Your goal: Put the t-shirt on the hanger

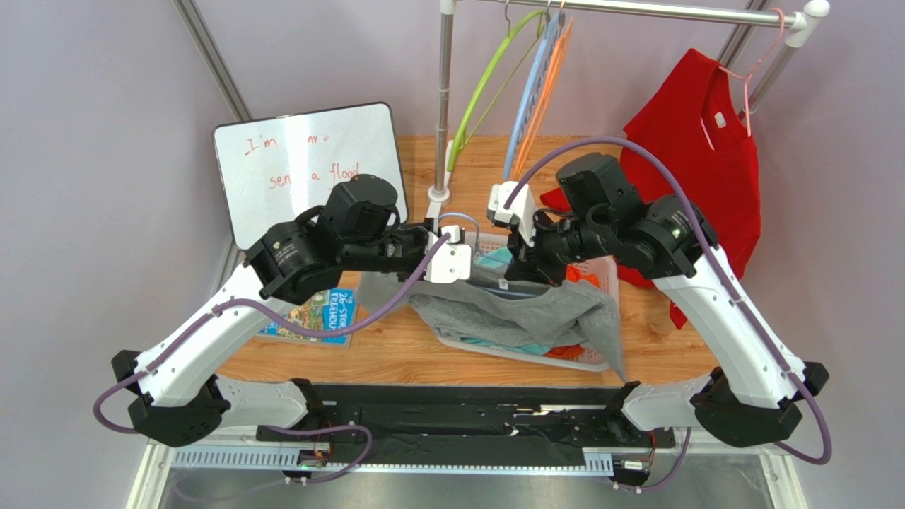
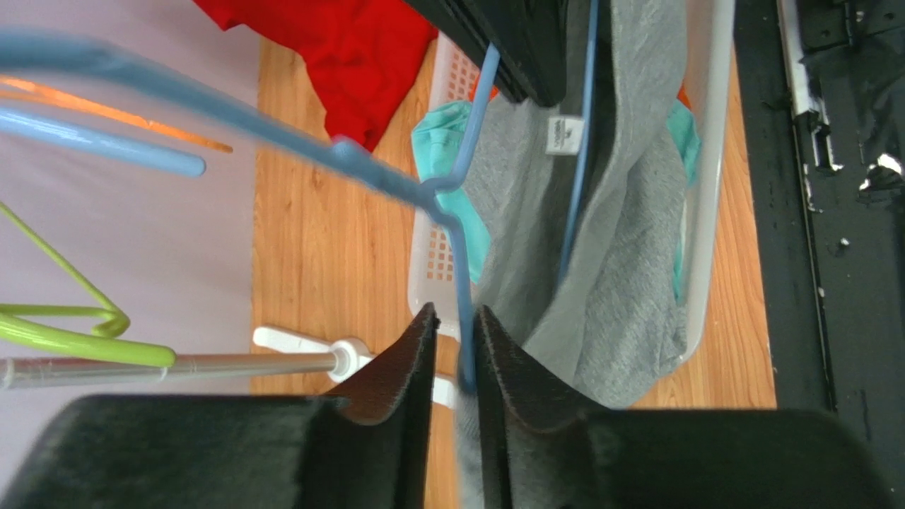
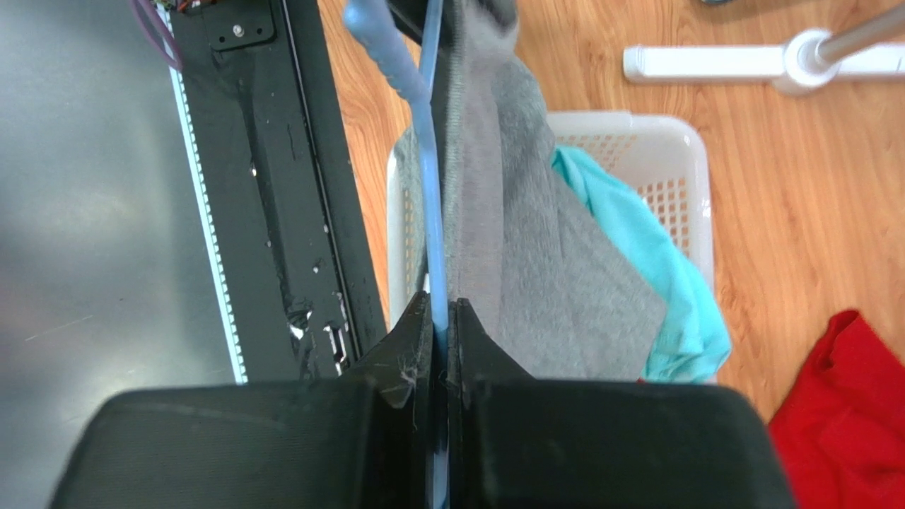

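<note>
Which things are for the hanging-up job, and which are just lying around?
Job: grey t-shirt, pale blue hanger, left gripper, right gripper.
Lying about: red t-shirt, teal garment, white basket, whiteboard, book, green hanger.

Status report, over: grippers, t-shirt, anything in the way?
Left gripper opening, right gripper shut on hanger. T-shirt hangs from it over basket. Rack post close behind.

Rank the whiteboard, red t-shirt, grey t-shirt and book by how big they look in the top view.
1. Red t-shirt and whiteboard: about alike, both partly hidden, and the shirt hangs nearer the camera, so they are left unranked.
2. Grey t-shirt.
3. Book, partly hidden.
</note>
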{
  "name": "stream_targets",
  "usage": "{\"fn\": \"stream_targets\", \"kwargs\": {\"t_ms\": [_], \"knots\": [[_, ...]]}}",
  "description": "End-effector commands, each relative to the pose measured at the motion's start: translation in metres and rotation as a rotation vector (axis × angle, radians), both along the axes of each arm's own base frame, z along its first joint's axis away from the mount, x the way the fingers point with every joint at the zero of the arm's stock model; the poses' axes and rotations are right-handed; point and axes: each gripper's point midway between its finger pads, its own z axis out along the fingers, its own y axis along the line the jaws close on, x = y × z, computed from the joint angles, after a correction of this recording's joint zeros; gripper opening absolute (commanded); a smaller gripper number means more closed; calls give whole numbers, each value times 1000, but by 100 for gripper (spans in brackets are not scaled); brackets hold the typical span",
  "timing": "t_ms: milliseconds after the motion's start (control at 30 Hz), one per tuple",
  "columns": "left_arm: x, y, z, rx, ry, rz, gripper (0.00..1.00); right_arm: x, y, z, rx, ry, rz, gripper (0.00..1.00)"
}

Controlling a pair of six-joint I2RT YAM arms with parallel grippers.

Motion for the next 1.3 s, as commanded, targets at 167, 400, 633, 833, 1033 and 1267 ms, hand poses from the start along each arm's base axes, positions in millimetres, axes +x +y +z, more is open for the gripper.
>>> {"fn": "stream_targets", "kwargs": {"t_ms": [167, 400, 633, 833, 1033, 1267], "knots": [[-12, 44, 11, -148, 123, 14, 52, -27, -37, 10, 81, 35, -106, 0], [-12, 39, -19, -111, 167, -27, 55, -38, -45, 19, 123, 30, -125, 0], [11, 47, -20, -159, 215, 70, 57, -24, -84, 40, 212, 5, -462, 0], [12, 52, -3, -233, 169, 105, 75, -32, -135, 37, 306, 65, -804, 0], [13, 51, -1, -248, 162, 102, 76, -49, -169, 16, 278, 68, -1013, 0], [13, 48, -2, -254, 172, 91, 78, -27, -210, 39, 214, -49, -1246, 0]]}}
